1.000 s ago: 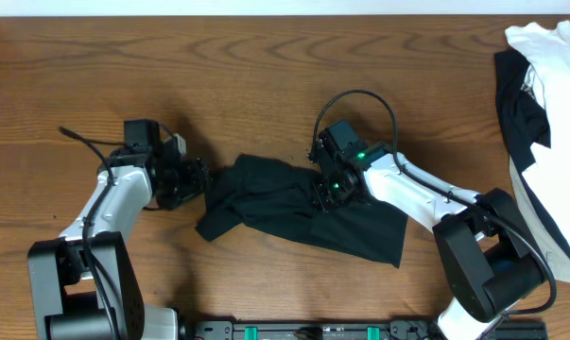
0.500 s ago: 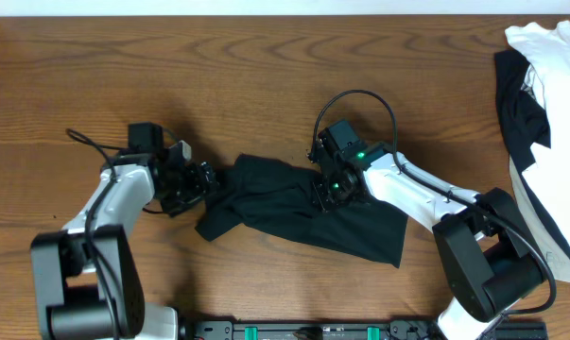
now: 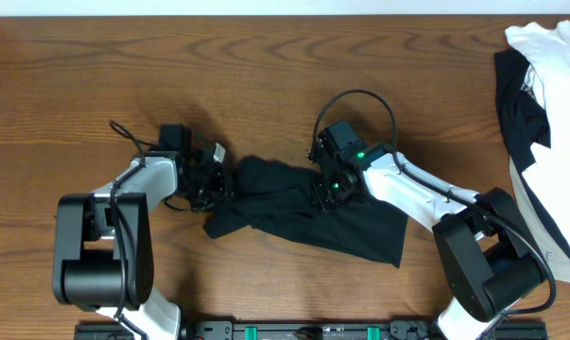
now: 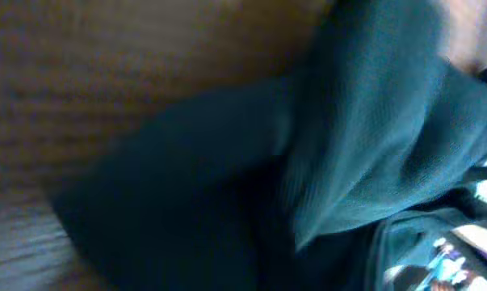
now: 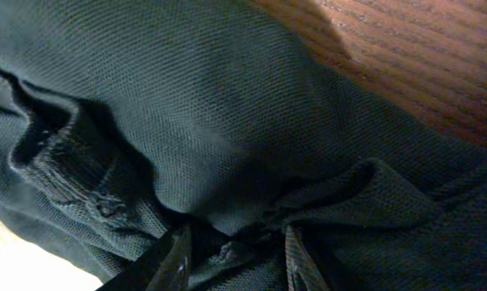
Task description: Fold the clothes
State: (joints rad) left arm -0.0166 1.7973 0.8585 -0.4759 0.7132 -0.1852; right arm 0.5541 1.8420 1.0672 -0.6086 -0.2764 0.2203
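Logging the limp black T-shirt, best gripped at edges, we find right gripper pinching its middle, left gripper at nine o'clock, grip unclear.

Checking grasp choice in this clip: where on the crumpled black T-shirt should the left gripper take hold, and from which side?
Probably its left end, approached low from the left. The black T-shirt lies bunched, and that end rises in a rounded fold facing the left gripper. The right gripper pinches a gather near the middle, so a left-end grip could spread the cloth.
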